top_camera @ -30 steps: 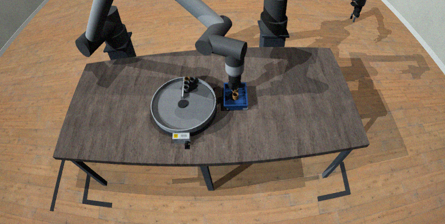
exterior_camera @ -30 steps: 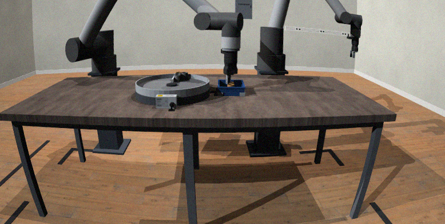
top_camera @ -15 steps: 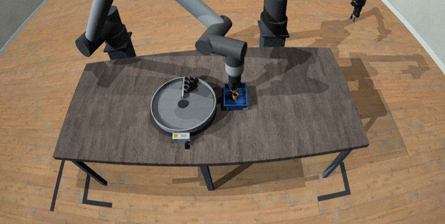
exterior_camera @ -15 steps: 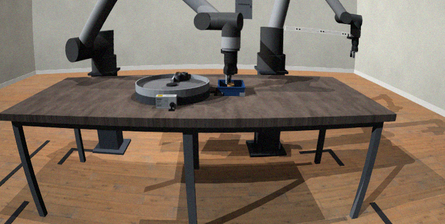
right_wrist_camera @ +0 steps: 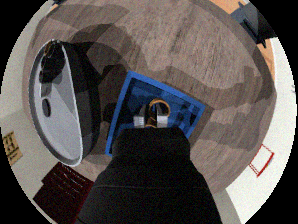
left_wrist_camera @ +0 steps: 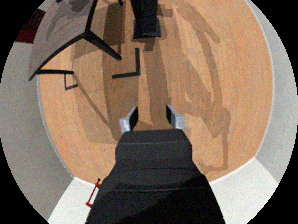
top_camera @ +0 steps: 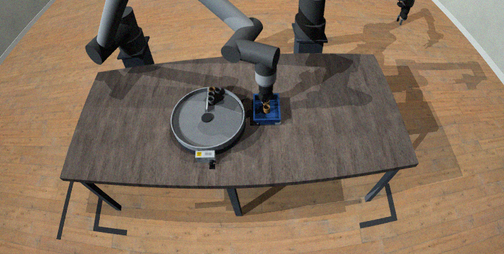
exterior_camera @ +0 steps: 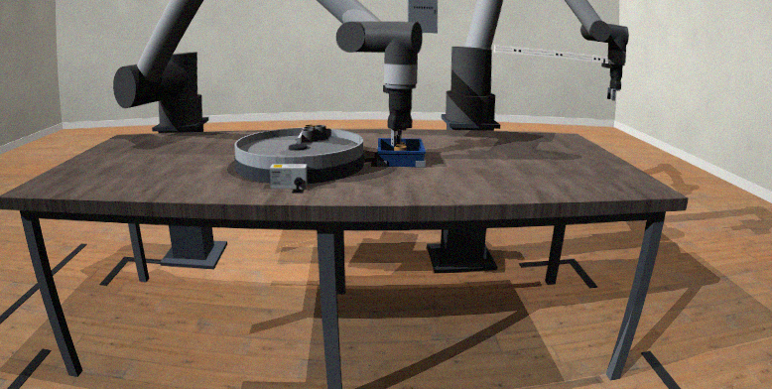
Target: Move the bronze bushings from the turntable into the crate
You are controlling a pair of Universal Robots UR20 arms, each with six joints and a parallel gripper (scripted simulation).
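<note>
While a bronze bushing (top_camera: 211,89) apparently remains among steel bushings (top_camera: 210,100) on the turntable (top_camera: 190,132) (exterior_camera: 300,154) (right_wrist_camera: 60,125), the right gripper (top_camera: 265,101) (exterior_camera: 396,140) (right_wrist_camera: 151,110) stands partly open inside the blue crate (top_camera: 267,121) (exterior_camera: 402,158) (right_wrist_camera: 118,112), by bronze bushings (top_camera: 266,109) (exterior_camera: 399,147) (right_wrist_camera: 168,106). Lifting before full release could snag one, tilting the crate. Far right, the left gripper (top_camera: 400,20) (exterior_camera: 611,95) (left_wrist_camera: 152,111) hangs wide open.
</note>
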